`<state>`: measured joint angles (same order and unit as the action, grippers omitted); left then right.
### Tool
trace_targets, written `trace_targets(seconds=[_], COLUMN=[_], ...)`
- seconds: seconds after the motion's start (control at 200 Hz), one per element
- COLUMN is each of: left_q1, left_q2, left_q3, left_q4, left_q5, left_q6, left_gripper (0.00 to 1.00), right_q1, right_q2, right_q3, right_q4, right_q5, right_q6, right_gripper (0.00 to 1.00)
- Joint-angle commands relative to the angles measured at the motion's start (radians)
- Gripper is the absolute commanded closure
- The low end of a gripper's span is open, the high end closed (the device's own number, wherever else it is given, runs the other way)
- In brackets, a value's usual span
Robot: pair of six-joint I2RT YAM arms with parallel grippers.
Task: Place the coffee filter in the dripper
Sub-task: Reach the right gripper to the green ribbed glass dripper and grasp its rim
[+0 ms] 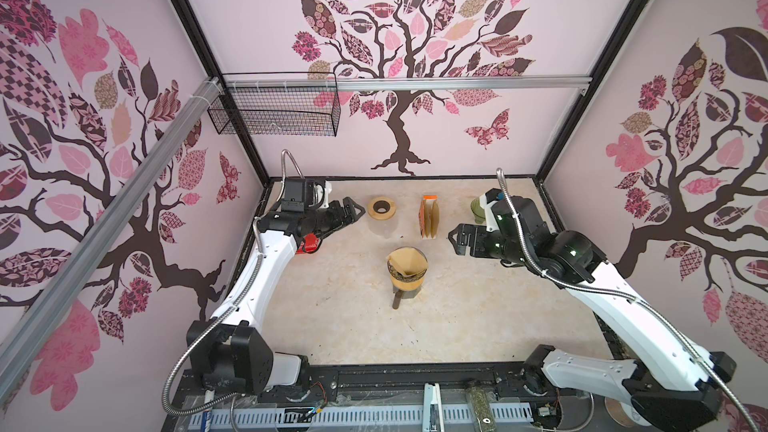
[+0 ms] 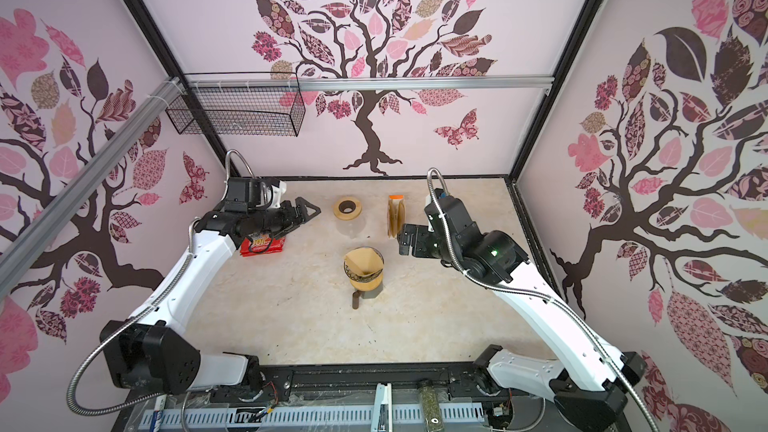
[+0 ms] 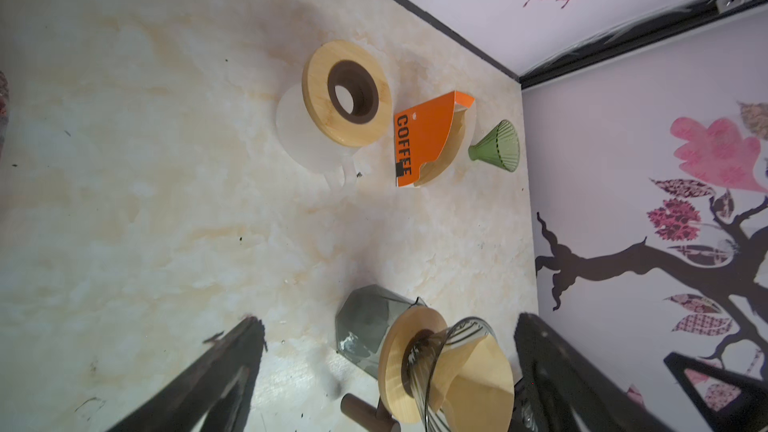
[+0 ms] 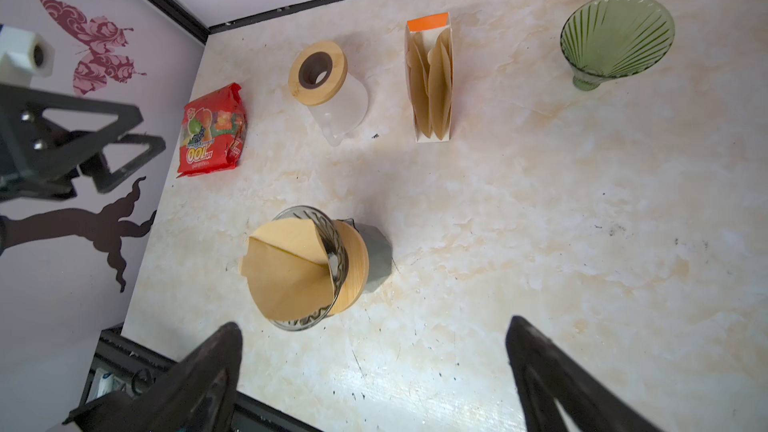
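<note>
Coffee filter (image 4: 286,276) sits inside the glass dripper (image 4: 334,255); left hand (image 1: 358,210) and right hand (image 1: 455,241) both spread, empty.

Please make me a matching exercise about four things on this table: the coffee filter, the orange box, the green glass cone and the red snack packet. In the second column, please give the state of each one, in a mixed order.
Column one
1. coffee filter
2. orange box
3. green glass cone
4. red snack packet

Column two
A. stands empty, wide mouth up
B. lies flat, printed side up
C. rests in the dripper
D. stands upright with spare filters inside

Pairs: 1-C, 2-D, 3-A, 4-B
</note>
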<state>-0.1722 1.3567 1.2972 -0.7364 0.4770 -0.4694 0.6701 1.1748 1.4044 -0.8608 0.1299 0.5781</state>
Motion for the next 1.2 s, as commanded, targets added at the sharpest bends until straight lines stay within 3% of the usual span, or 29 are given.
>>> trace_targets(seconds=[0.0, 0.1, 0.235, 0.44, 0.625, 0.695, 0.895, 1.0, 1.195], left_q1=[-0.049, -0.050, -0.053, -0.057, -0.057, -0.055, -0.055, -0.067, -0.117], left_q2=[-0.034, -0.057, -0.127, -0.143, -0.129, -0.119, -0.169, -0.205, -0.277], left_q3=[0.055, 0.037, -0.033, -0.098, -0.140, -0.149, -0.318, -0.362, -0.458], left_q4=[-0.128, -0.157, -0.127, -0.114, -0.042, -0.035, 0.163, 0.188, 0.252], left_q5=[-0.035, -0.034, -0.070, -0.077, -0.162, -0.180, -0.168, -0.367, -0.459], left_q6=[0.119, 0.110, 0.100, 0.074, 0.119, 0.136, 0.058, -0.025, 0.042], left_gripper=[0.03, 0.03, 0.03, 0.03, 0.03, 0.03, 0.03, 0.03, 0.03], right_q1=[-0.009, -0.050, -0.173, -0.356, -0.471, -0.535, -0.579, -0.585, -0.599], right_q2=[0.072, 0.136, 0.209, 0.314, 0.402, 0.439, 0.513, 0.537, 0.579], right_q3=[0.067, 0.112, 0.142, 0.152, 0.173, 0.174, 0.188, 0.157, 0.112], right_q4=[0.052, 0.078, 0.143, 0.238, 0.257, 0.246, 0.236, 0.278, 0.328], right_q5=[0.070, 0.042, -0.091, -0.231, -0.179, -0.213, -0.098, -0.111, -0.119], right_q6=[0.021, 0.024, 0.044, 0.160, 0.208, 0.267, 0.265, 0.266, 0.265], right_gripper=[0.00, 0.00, 0.00, 0.00, 0.00, 0.00, 0.00, 0.00, 0.00])
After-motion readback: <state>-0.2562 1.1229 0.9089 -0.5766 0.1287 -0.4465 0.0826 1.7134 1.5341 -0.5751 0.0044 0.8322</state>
